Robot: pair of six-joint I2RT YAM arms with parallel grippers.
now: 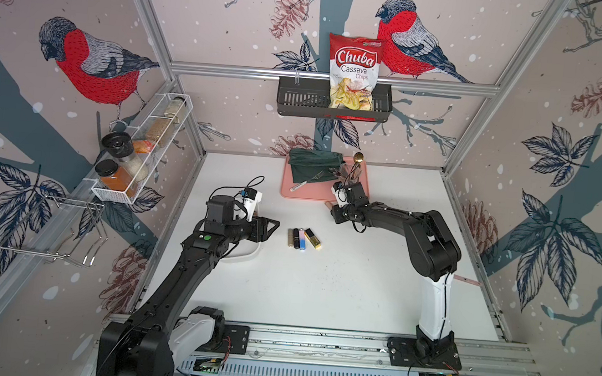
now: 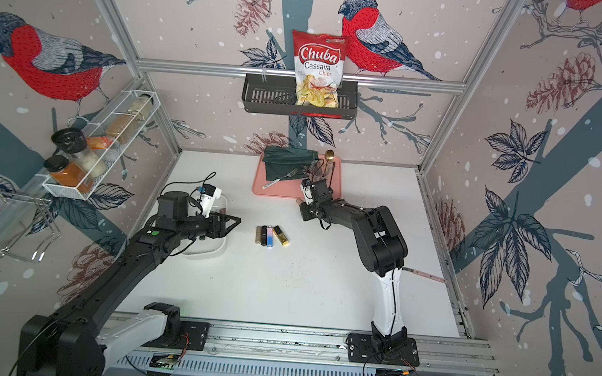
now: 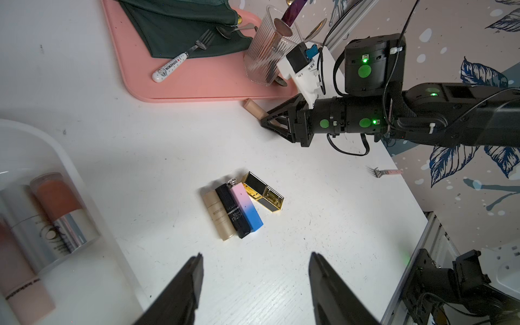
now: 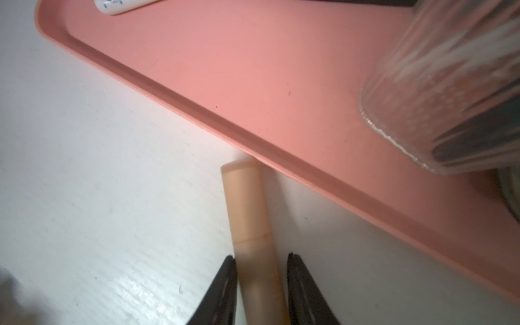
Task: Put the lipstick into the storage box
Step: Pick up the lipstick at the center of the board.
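Note:
A peach lipstick (image 4: 244, 202) lies on the white table against the edge of the pink tray (image 4: 253, 70). My right gripper (image 4: 261, 257) is closing on its near end, a finger at each side. Its free end shows in a top view (image 1: 327, 203). Several more lipsticks (image 3: 239, 208) lie side by side mid-table, also seen in a top view (image 1: 302, 238). The white storage box (image 3: 64, 157) sits at the left under my left arm, with a few lipsticks (image 3: 56, 202) inside. My left gripper (image 3: 256, 254) hovers open and empty between the box and the cluster.
The pink tray (image 1: 288, 191) carries a green cloth, a fork and a ribbed clear cup (image 3: 267, 53) of cutlery just behind the right gripper. A small pink-handled fork (image 1: 466, 279) lies near the right wall. A black wall basket holds a chips bag.

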